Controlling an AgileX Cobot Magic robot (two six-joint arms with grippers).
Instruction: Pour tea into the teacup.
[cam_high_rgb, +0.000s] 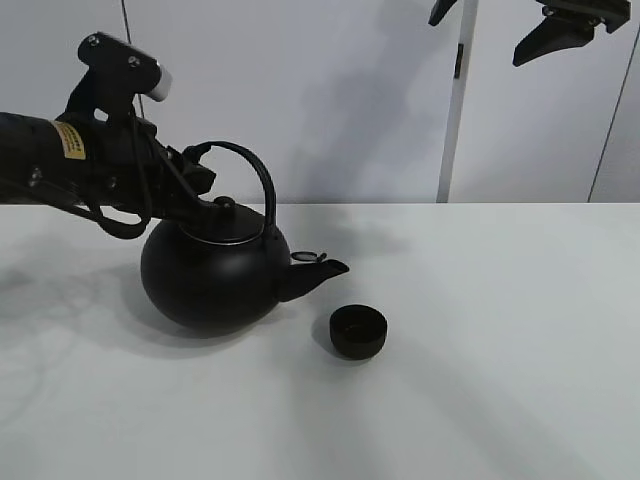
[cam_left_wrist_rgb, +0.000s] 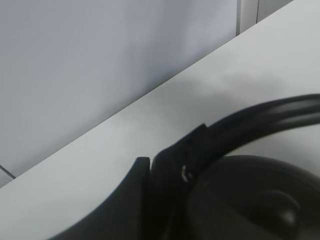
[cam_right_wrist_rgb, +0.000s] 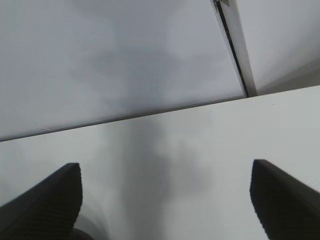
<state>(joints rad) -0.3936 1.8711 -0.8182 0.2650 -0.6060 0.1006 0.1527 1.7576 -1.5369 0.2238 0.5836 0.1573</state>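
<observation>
From the high camera, the left gripper reaches in from the left and its fingers pinch the arched handle of the kettle close to the handle's left foot. The round black kettle is on the left half of the white counter, with its lid on and its spout pointing right. Whether its base touches the counter cannot be told. The teacup stands upright on the counter, just right of the spout tip, a little nearer and lower, and apart from the kettle. The right gripper hangs high at the far right, well apart from both, in front of the pale wall.

The left wrist camera looks along the handle. One dark finger presses against the handle where it meets the kettle, so the left gripper is clamped on it. The counter and the wall lie beyond. The teacup is out of this view.

In the right wrist camera, the right gripper has its two ribbed fingers spread wide with nothing between them, only bare counter and the wall behind.
</observation>
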